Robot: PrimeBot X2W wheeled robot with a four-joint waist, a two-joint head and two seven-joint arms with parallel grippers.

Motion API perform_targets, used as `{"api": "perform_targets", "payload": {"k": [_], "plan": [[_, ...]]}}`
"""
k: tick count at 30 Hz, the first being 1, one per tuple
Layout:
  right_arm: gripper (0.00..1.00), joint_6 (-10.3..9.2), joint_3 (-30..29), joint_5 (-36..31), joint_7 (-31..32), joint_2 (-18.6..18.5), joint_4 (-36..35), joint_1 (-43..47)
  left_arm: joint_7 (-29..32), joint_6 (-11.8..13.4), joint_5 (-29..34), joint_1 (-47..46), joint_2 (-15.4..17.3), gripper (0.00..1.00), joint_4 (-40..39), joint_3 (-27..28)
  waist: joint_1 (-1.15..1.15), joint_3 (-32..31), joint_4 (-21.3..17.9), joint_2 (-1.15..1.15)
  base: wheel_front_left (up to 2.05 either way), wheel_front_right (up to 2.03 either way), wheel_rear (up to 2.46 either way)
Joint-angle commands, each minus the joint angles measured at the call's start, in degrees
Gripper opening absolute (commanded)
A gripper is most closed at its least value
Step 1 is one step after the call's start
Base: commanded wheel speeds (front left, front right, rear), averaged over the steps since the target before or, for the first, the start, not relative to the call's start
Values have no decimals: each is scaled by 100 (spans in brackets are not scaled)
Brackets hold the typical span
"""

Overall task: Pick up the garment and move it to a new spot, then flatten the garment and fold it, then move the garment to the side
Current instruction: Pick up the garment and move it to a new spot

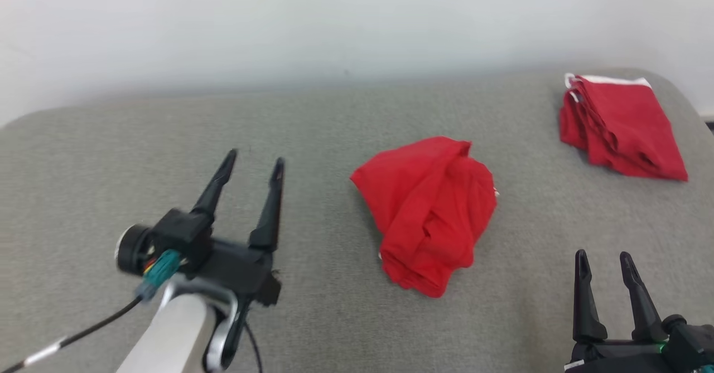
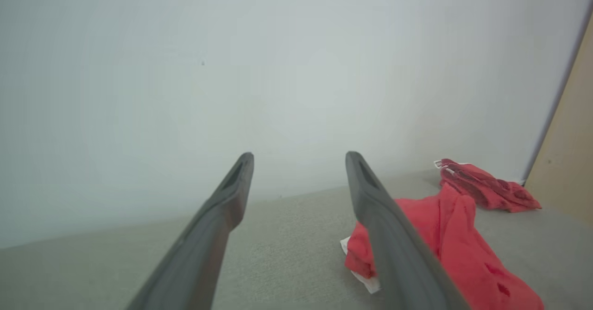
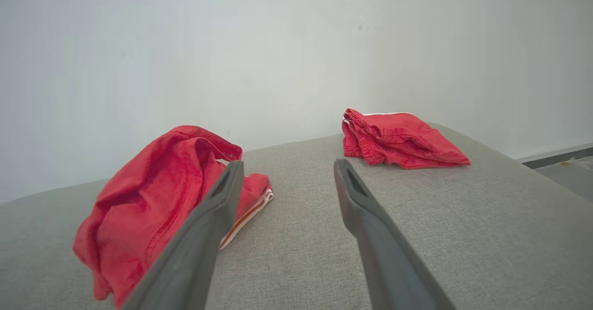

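A crumpled red garment lies in a heap near the middle of the grey cushioned surface. It also shows low right in the left wrist view and at the left in the right wrist view, with a white striped edge peeking out. My left gripper hovers to the garment's left, open, nothing between its fingers. My right gripper stands open at the lower right, near the front edge, apart from the garment.
A second red garment, folded with a white band, rests at the far right back corner, also in both wrist views. A pale wall rises behind the surface. Bare grey fabric stretches left of the heap.
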Motion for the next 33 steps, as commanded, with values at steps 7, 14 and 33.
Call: {"api": "perform_targets", "payload": {"k": [7,14,33], "plan": [[100,-12,17,-13,-23,0,-129,242,-22,192,53,1119,603,100,-870,517,0,-518,552,0,0,0,0],[100,-12,-18,-19,-23,0,-159,355,-23,472,175,2132,864,100,-1501,1179,0,-572,660,0,0,0,0],[100,-13,114,-49,35,-1,-145,439,-24,277,877,3204,303,100,-1827,2020,0,-558,641,0,0,0,0]]}}
